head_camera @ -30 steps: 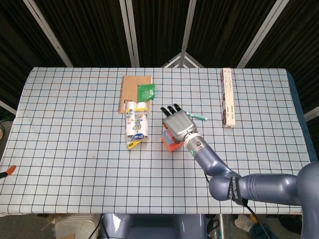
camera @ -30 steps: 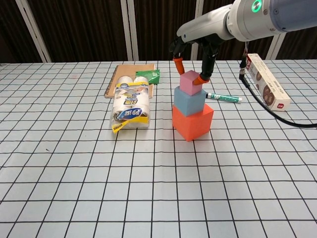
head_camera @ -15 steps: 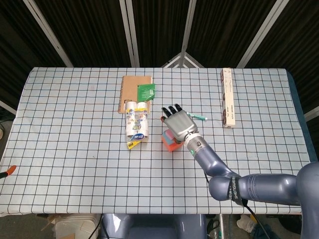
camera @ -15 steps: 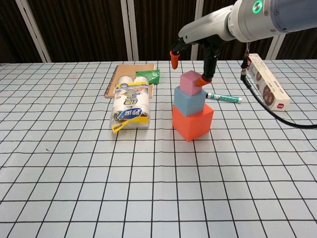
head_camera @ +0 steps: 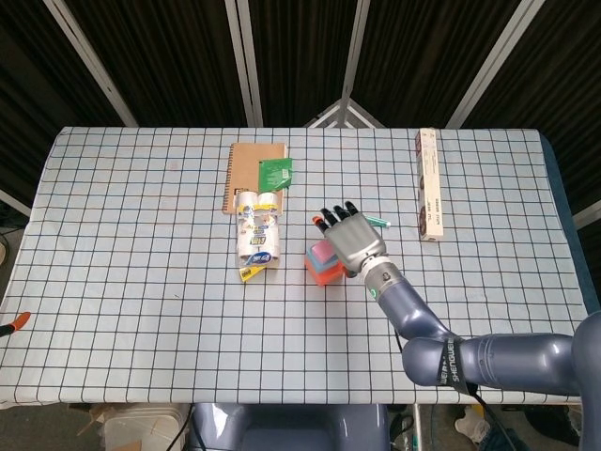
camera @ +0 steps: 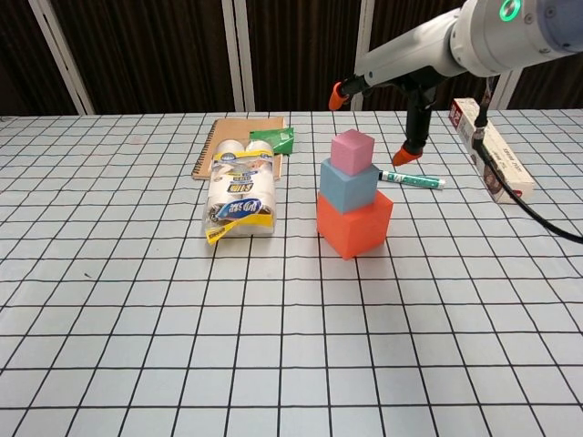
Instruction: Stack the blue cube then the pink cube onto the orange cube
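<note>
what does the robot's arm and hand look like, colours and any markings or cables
Only the right arm shows. It is a glossy blue-grey metallic tube with rounded joints, carrying white lettering near the elbow in the head view. A green ring light glows at the wrist. The right hand has a silver-grey back, dark fingers and orange fingertips. A black cable hangs from the forearm in the chest view.
</note>
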Motion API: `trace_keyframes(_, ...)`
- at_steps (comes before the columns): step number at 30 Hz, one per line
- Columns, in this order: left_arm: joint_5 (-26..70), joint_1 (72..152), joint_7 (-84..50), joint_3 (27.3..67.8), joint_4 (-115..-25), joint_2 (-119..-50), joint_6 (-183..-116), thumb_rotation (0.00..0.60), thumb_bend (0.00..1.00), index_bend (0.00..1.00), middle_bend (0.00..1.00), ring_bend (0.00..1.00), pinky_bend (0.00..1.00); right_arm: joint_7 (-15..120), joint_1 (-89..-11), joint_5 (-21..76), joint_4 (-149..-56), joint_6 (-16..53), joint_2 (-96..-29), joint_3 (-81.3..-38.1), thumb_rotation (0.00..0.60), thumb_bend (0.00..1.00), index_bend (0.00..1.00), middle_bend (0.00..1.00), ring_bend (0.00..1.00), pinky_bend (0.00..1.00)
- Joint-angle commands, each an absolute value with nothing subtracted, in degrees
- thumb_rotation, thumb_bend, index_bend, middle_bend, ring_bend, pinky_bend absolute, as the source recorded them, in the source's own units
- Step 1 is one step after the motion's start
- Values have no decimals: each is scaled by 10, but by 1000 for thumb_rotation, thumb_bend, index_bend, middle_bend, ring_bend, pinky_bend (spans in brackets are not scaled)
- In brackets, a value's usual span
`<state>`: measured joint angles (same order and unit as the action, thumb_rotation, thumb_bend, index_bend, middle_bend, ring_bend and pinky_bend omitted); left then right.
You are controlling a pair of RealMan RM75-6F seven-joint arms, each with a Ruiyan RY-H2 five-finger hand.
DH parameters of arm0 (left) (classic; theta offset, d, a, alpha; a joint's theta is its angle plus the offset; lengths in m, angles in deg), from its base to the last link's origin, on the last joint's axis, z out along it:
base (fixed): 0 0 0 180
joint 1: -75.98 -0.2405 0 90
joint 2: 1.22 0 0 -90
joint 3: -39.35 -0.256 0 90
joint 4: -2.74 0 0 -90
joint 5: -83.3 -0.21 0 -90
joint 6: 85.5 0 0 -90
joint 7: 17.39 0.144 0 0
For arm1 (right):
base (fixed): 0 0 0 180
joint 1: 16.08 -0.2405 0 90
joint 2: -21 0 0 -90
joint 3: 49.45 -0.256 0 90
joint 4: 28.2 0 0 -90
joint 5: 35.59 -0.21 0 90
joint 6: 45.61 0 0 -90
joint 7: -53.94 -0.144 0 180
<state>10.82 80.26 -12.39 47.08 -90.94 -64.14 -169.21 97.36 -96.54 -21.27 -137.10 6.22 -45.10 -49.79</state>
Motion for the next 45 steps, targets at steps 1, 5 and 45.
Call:
trace_keyframes(1,106,802,-124,470,-910,-641,-1693,600,120,84,0,0,0,966,-946,-190,-1396,81,-428,-487,600,333,0,0,0,0)
trace_keyframes(5,101,802,-125,467,-911,-641,-1693,600,120,84,0,0,0,944,-910,-147,-1425,106,-398,-474,600,333,0,0,0,0)
trace_keyframes(45,46,781,-133,446,-921,-638,-1732,600,120,84,0,0,0,625,-283,427,-1217,486,-425,-367,600,282,0,0,0,0)
